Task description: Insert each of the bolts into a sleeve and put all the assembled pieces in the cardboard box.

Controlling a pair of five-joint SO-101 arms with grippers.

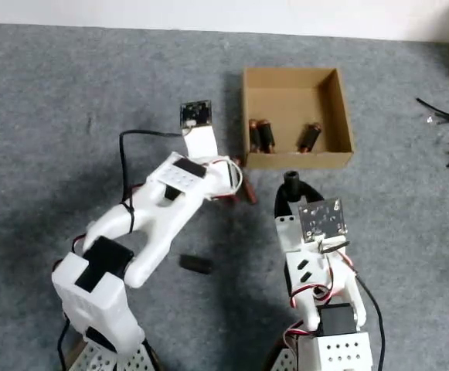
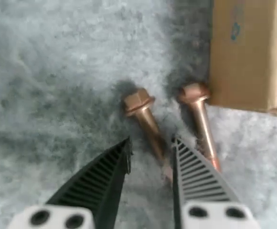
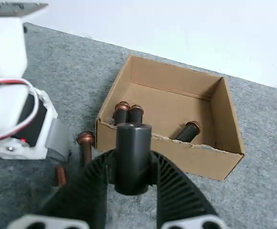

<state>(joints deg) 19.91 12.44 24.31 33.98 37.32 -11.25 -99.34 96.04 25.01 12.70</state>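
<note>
Right jaws clamp a dark sleeve (image 3: pixel 132 157); left jaws, angled down, stand open astride a bolt (image 2: pixel 145 119).

The high camera looks steeply down from well above, taking in the whole grey surface (image 1: pixel 54 100). My left wrist camera sits close over my left hand (image 2: pixel 151 142), facing down at the surface just beside the cardboard box (image 2: pixel 243 52). My right wrist camera looks forward past my right hand (image 3: pixel 132 160) into that box. All three views share it.
</note>
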